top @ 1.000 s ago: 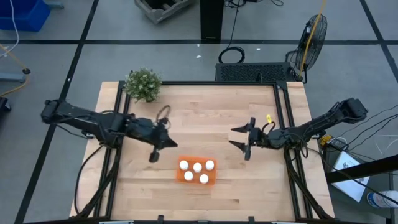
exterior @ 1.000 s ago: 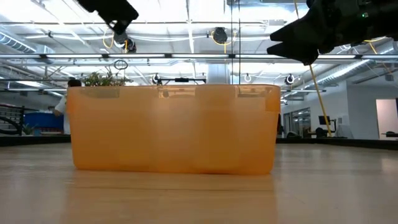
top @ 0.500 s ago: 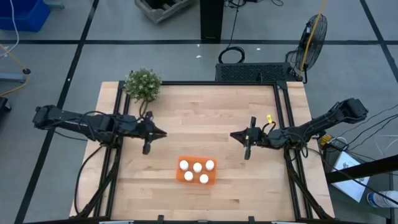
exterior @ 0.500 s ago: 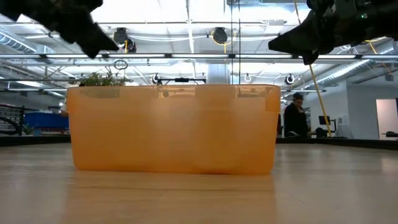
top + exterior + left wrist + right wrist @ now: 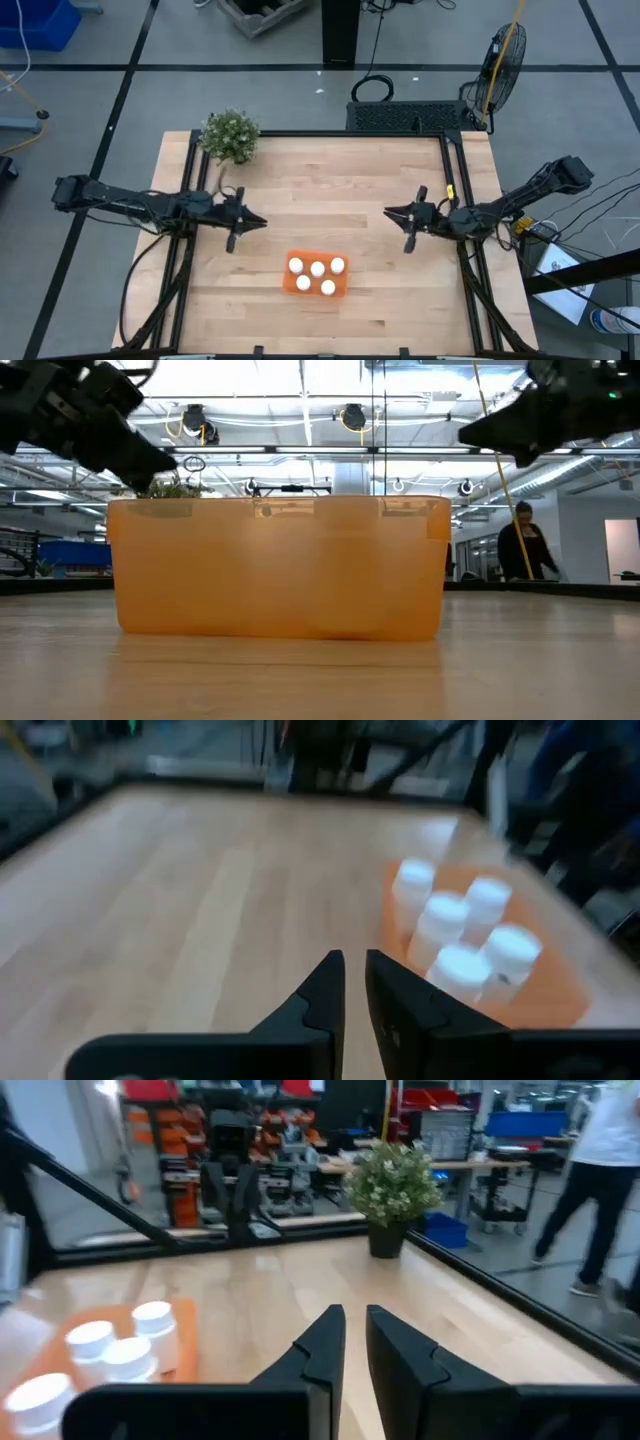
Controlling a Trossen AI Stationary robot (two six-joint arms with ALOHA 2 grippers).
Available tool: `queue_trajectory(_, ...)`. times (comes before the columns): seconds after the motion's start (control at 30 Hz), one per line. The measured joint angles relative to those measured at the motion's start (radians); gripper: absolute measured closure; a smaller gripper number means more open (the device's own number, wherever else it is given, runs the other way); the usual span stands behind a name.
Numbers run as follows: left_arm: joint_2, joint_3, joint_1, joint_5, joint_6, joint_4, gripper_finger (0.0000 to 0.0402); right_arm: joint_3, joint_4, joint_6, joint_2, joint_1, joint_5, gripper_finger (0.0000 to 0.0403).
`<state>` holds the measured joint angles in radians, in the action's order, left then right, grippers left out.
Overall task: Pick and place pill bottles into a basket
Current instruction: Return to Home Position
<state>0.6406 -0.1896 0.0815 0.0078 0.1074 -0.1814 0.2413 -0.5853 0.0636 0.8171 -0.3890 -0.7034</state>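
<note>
Five small white capped plastic pill bottles (image 5: 317, 268) stand in the shallow bright orange basket (image 5: 343, 291) at lower centre of the high view, probably light, rigid and slick, best pinched across the body, while the left gripper (image 5: 257, 221) mid-left hangs slightly open and right gripper (image 5: 392, 212) mid-right hangs shut, both empty.
</note>
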Motion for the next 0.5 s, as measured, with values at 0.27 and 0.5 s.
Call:
queue_trajectory(0.27,-0.185,0.145,-0.02,0.046,-0.002,-0.094,0.0353,-0.183,-0.128,-0.129,-0.257,-0.033,0.114,0.0367)
queue_trajectory(0.5,-0.262,0.179,-0.078,0.185,-0.002,-0.114,0.0353,-0.21,-0.12,-0.151,-0.429,0.047,0.402,0.037)
